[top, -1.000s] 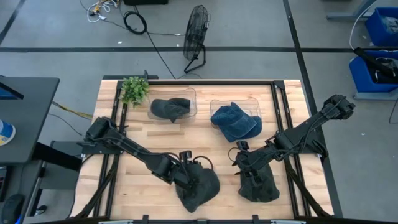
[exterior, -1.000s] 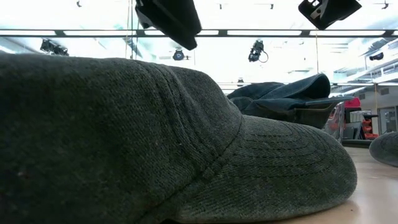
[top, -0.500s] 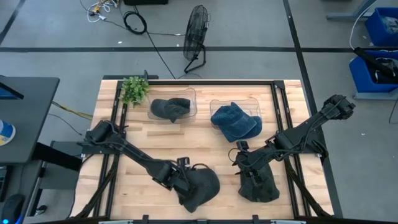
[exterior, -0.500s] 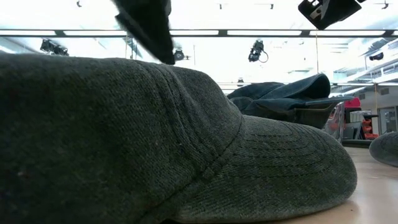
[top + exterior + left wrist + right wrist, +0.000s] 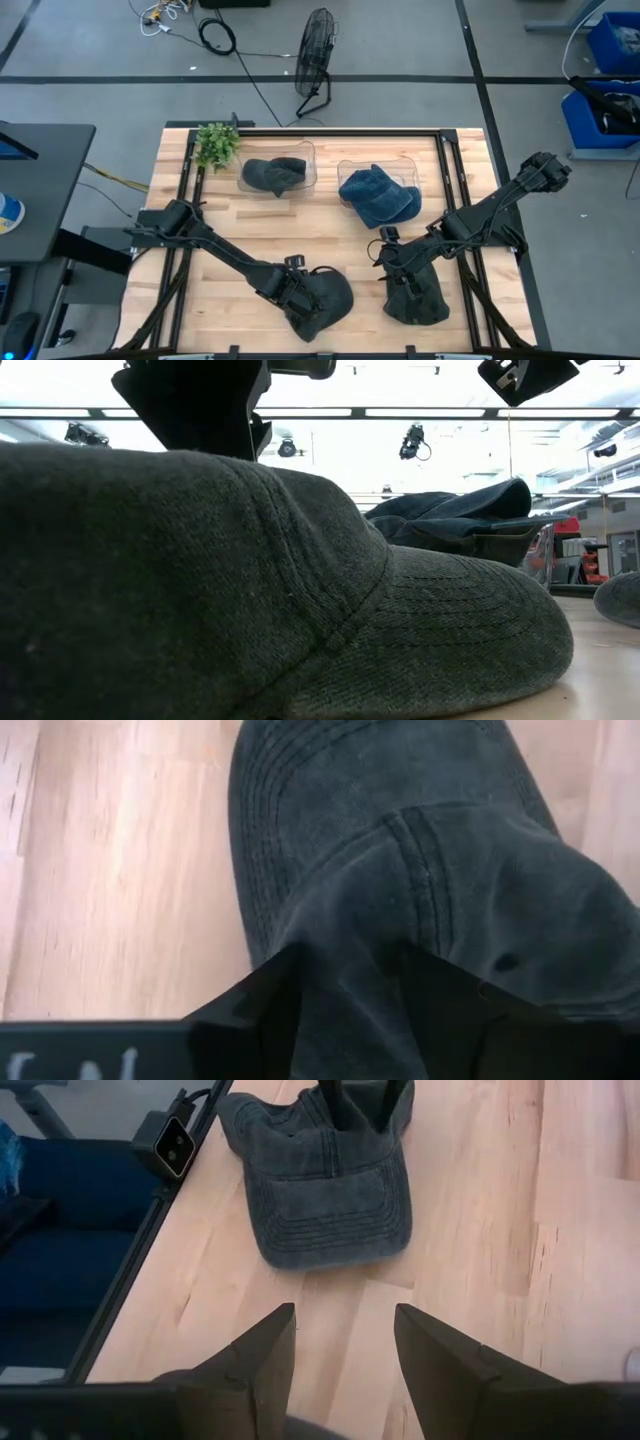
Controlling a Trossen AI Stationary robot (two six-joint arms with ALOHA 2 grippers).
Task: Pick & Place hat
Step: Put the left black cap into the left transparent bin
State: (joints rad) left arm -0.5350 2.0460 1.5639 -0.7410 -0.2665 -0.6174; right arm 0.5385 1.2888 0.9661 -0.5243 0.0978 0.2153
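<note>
At the far left corner of the pale butcher-block table (image 5: 230,225) stands a small leafy green plant (image 5: 216,144). Just right of it, a clear plastic bin (image 5: 305,176) holds a crumpled dark grey cap (image 5: 272,174); beside that, a second clear bin (image 5: 350,168) carries a rumpled navy blue cap (image 5: 378,196) that spills over its near edge.

Along the near edge, left of centre, lies the grey washed-cotton cap (image 5: 322,300), its crown ribbed by raised seams and its brim stitched in curved rows. The left gripper (image 5: 298,298) is down on the crown; in the left wrist view its dark wedge-shaped fingers (image 5: 262,1010) press into the cloth with a fold of fabric bunched between them, still closing on the cap where it rests on the wood.

To the right, near the table's front, another dark grey cap (image 5: 418,299) lies flat. The right gripper (image 5: 398,276) hangs just over it, its fingers (image 5: 255,1355) spread apart and holding nothing.
</note>
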